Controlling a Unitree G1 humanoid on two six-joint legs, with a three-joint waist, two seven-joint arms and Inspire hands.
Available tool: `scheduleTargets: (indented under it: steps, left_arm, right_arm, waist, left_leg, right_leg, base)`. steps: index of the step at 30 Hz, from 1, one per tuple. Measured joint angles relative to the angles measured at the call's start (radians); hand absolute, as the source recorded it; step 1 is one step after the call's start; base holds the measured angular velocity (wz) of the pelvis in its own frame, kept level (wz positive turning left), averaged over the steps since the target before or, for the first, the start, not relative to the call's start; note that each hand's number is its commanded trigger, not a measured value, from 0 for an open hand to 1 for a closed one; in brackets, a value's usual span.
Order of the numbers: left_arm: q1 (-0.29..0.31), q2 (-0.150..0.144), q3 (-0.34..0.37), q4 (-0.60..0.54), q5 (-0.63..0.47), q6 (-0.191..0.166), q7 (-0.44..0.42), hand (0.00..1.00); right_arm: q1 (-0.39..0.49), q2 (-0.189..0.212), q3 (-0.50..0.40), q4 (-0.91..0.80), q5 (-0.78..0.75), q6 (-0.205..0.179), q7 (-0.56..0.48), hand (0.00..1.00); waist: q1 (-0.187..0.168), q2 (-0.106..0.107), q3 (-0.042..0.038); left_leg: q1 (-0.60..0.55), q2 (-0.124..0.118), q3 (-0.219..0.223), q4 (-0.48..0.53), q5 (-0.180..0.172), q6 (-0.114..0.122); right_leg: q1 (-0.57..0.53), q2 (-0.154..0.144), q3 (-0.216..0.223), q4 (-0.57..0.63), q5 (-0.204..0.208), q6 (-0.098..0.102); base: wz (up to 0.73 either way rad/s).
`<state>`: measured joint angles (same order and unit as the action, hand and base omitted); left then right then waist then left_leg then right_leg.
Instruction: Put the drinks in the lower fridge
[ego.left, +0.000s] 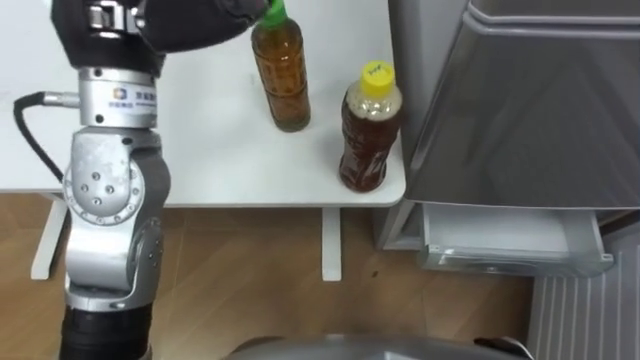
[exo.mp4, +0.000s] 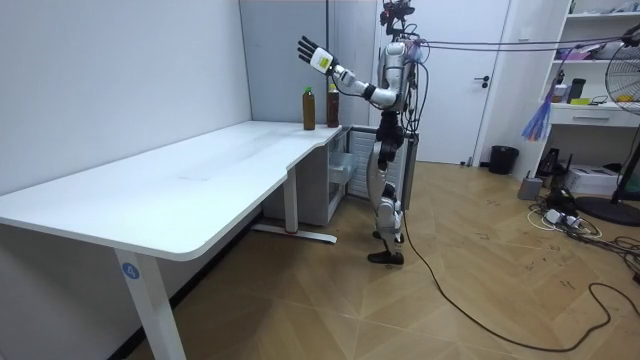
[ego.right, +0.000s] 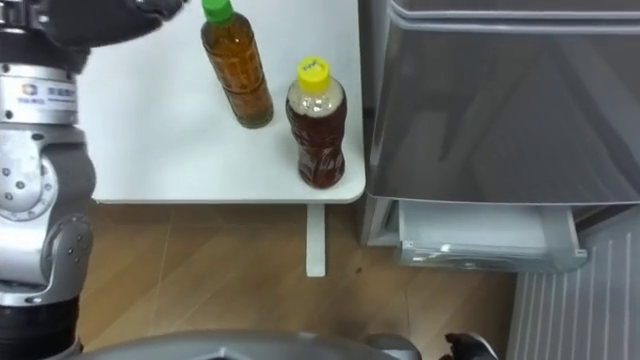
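Two drinks stand near the right corner of the white table (ego.left: 190, 140). One is a tall bottle of amber tea with a green cap (ego.left: 281, 75). The other is a rounder bottle of dark tea with a yellow cap (ego.left: 369, 130), closer to the table's edge. My left hand (ego.left: 190, 20) is raised above the table, just left of the green cap and not holding it. In the room view that left hand (exo.mp4: 312, 52) is up over the bottles with its fingers spread. The grey fridge (ego.left: 530, 100) stands right of the table, its lower drawer (ego.left: 510, 245) pulled out, white inside.
I stand at the table's far end beside the fridge. A white table leg (ego.left: 331, 245) comes down to the wooden floor close to the drawer. The long table top (exo.mp4: 170, 180) stretches away to the left.
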<state>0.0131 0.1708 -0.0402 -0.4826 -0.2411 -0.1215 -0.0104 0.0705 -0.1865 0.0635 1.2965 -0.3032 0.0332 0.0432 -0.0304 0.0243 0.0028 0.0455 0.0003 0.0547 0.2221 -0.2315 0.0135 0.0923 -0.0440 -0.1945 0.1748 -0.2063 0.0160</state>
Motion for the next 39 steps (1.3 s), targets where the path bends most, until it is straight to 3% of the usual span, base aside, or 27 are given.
scheduleTargets:
  steps: [9, 20, 39]
  left_arm:
    - [0.000, 0.000, -0.016, 0.001, -0.063, 0.026, -0.133, 0.00]
    - [0.001, 0.001, -0.047, 0.007, -0.063, 0.081, -0.261, 0.00]
    - [0.001, 0.000, -0.133, 0.053, -0.081, 0.143, -0.397, 0.00]
  right_arm:
    - [-0.002, -0.001, 0.016, -0.002, 0.008, 0.003, -0.003, 0.00]
    - [-0.003, -0.004, 0.033, 0.002, 0.007, 0.011, 0.004, 0.00]
    - [-0.023, -0.003, 0.033, 0.045, 0.008, 0.028, -0.001, 0.00]
  waist:
    - [0.005, -0.009, 0.0059]
    - [0.006, -0.005, 0.0034]
    - [-0.022, -0.007, 0.0048]
  left_leg:
    - [-0.002, 0.002, 0.009, 0.014, 0.001, 0.000]
    - [0.003, 0.002, 0.013, 0.015, 0.002, 0.001]
    - [0.002, 0.003, 0.026, 0.011, 0.002, 0.001]
  right_leg:
    - [-0.005, -0.002, 0.003, 0.016, 0.000, -0.001]
    - [0.007, 0.000, 0.020, 0.011, 0.000, -0.001]
    - [-0.005, 0.001, 0.030, 0.011, 0.000, -0.001]
  base:
    - [0.00]
    - [0.00]
    - [-0.01]
